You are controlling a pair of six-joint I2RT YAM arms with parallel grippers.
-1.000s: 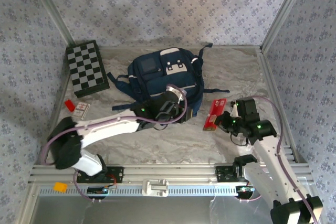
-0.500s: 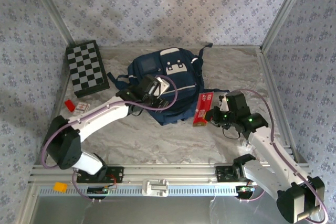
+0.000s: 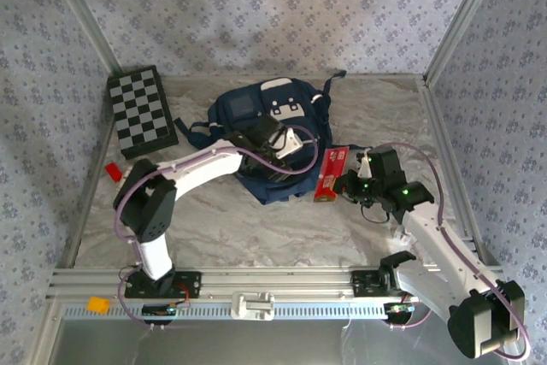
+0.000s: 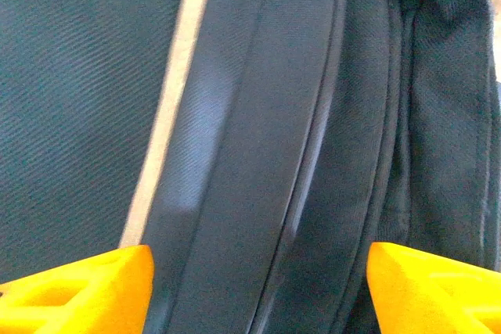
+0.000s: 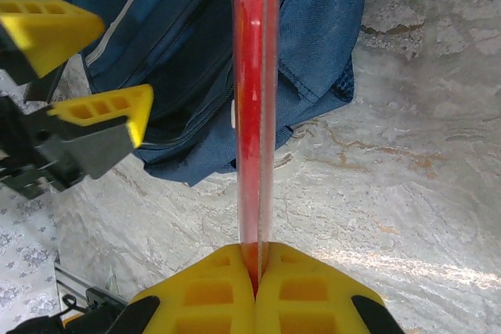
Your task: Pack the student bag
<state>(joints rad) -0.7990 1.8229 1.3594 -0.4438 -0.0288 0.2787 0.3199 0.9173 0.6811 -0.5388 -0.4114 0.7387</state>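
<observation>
While the marbled tabletop [image 3: 222, 232] sat boxed in by flower-patterned walls [image 3: 256, 14], the student bag [image 3: 252, 115] lay mid-table, pocket side up, its long axis running from the near edge toward the back wall. Over it the left gripper [image 3: 273, 144] hung with jaws spread, holding nothing. The right gripper [image 3: 346, 184] pinched a flat red packet [image 3: 328, 173] just beside the bag's right flank.

The left arm [image 3: 205, 164] is covering the lower centre of the student bag [image 3: 308, 126] in the top view. In the left wrist view the bag's fabric is running off every edge, slightly blurred, and the bottom edge is cropping the yellow fingers [image 4: 78, 291] of the left gripper [image 4: 256, 291]. In the right wrist view the red flat pack [image 5: 252, 99] is showing edge-on and leaving through the top edge, its faces hidden.
</observation>
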